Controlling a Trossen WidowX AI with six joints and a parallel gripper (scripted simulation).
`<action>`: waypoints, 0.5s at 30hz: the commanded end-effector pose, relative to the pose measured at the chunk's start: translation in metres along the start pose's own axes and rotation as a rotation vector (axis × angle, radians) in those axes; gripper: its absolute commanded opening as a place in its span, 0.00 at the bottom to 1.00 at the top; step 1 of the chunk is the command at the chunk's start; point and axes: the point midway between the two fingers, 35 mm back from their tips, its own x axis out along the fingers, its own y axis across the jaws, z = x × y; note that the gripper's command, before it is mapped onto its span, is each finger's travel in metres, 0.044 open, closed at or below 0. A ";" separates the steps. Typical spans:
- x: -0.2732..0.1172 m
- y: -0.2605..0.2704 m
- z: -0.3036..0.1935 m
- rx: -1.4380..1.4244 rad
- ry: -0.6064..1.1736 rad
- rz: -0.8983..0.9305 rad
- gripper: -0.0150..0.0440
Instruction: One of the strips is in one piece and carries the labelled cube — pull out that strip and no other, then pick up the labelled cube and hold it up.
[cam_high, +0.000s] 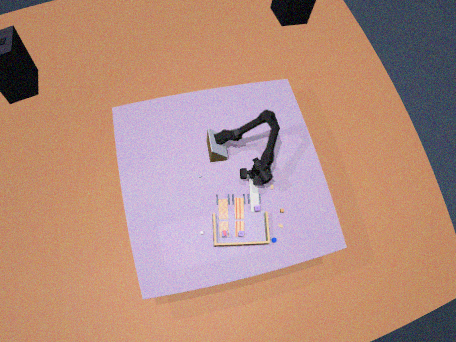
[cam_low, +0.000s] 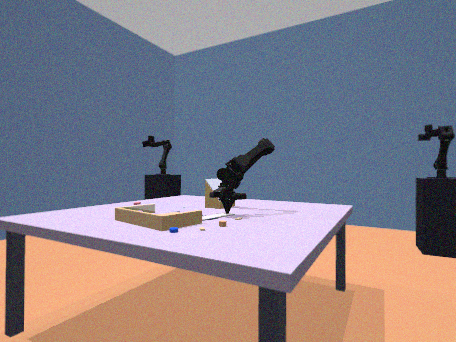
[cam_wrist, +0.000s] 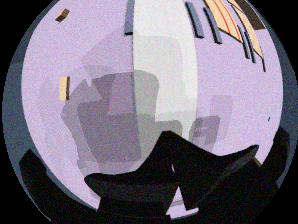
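A white strip (cam_high: 254, 192) (cam_low: 215, 215) (cam_wrist: 167, 65) lies in one piece, mostly outside the wooden frame's open side. A purple cube (cam_high: 257, 208) sits on its far end. My gripper (cam_low: 227, 212) (cam_wrist: 165, 135) is shut with nothing between the fingers; its tips are down at the white strip's near end, and I cannot tell if they touch it. A striped orange strip (cam_high: 239, 207) carries a purple cube (cam_high: 241, 233), and a patterned orange strip (cam_high: 223, 208) carries a red cube (cam_high: 224, 233). Both show a gap across them. No label is readable.
The low wooden frame (cam_high: 242, 244) (cam_low: 180, 220) surrounds the strips' far ends. Dark guide rails (cam_wrist: 194, 20) flank the strips. A small orange block (cam_high: 282, 210) (cam_low: 222, 223) and a blue piece (cam_high: 274, 240) (cam_low: 173, 230) lie beside the frame. A grey-faced wedge (cam_high: 218, 151) stands behind, near the arm's base.
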 end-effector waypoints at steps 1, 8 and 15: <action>0.004 -0.002 -0.013 0.010 0.022 -0.004 0.25; 0.004 -0.002 -0.023 0.010 0.023 -0.004 0.25; 0.004 -0.002 -0.030 0.011 0.023 -0.004 0.25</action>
